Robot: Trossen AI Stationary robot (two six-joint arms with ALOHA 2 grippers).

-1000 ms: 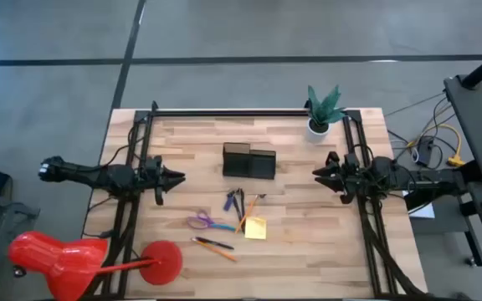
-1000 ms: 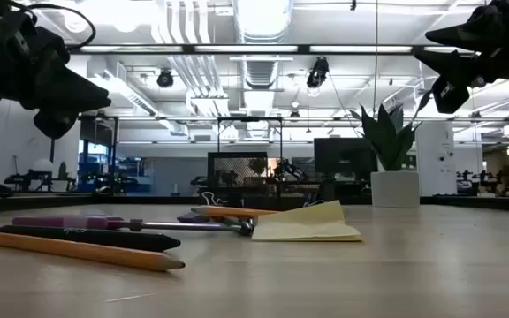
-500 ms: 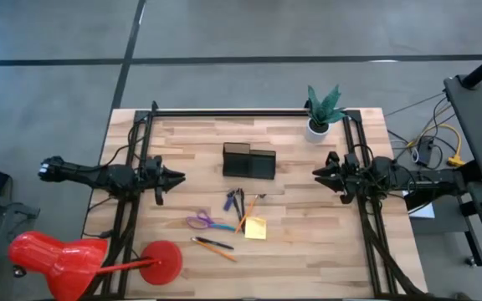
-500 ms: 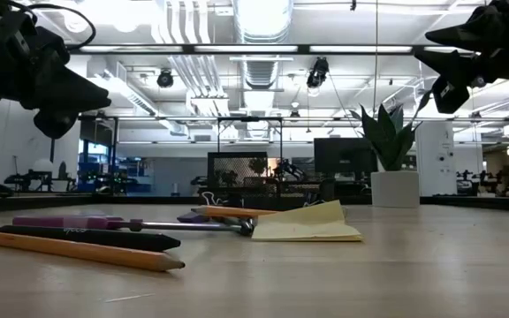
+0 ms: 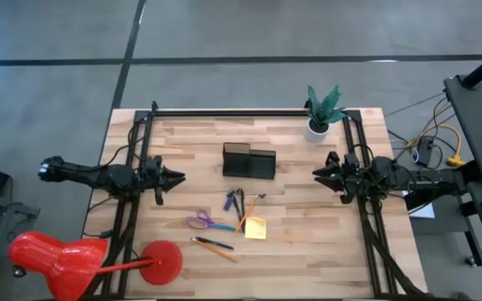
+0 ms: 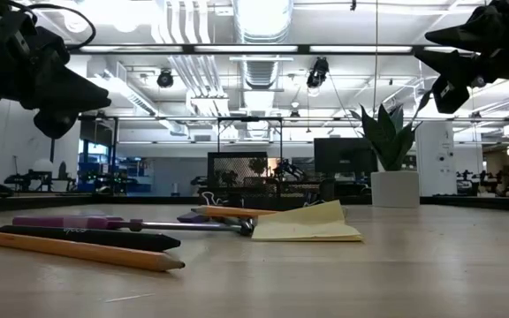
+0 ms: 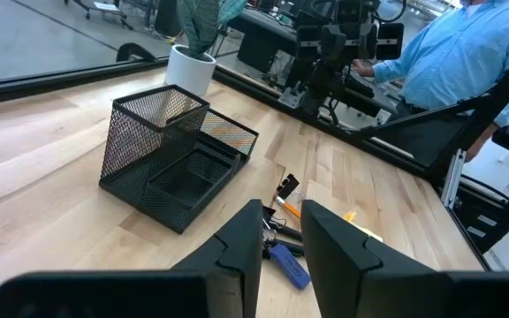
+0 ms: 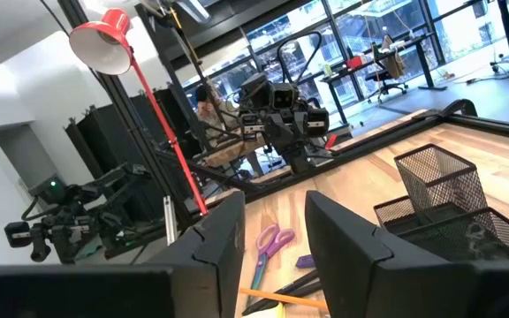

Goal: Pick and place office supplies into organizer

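The black mesh organizer (image 5: 248,160) stands on the table's far middle, its taller cup on the left. Nearer lie dark and blue pens (image 5: 237,203), the purple-handled scissors (image 5: 207,222), the yellow sticky-note pad (image 5: 255,227) and orange pencils (image 5: 216,247), all flat on the wood. My left gripper (image 5: 181,176) hovers at the table's left, pointing toward the middle. It is open with nothing between its fingers (image 7: 281,212). My right gripper (image 5: 316,174) hovers at the right, pointing back at it, also open and empty (image 8: 275,201). Both hang well above the tabletop (image 6: 95,97) (image 6: 422,49).
A white plant pot (image 5: 318,127) stands at the far right corner. A red lamp (image 5: 57,261) leans over the near left corner, its base (image 5: 161,262) on the table. A black binder clip (image 7: 287,185) lies by the pens. A person in a blue shirt (image 7: 449,53) sits beyond the right edge.
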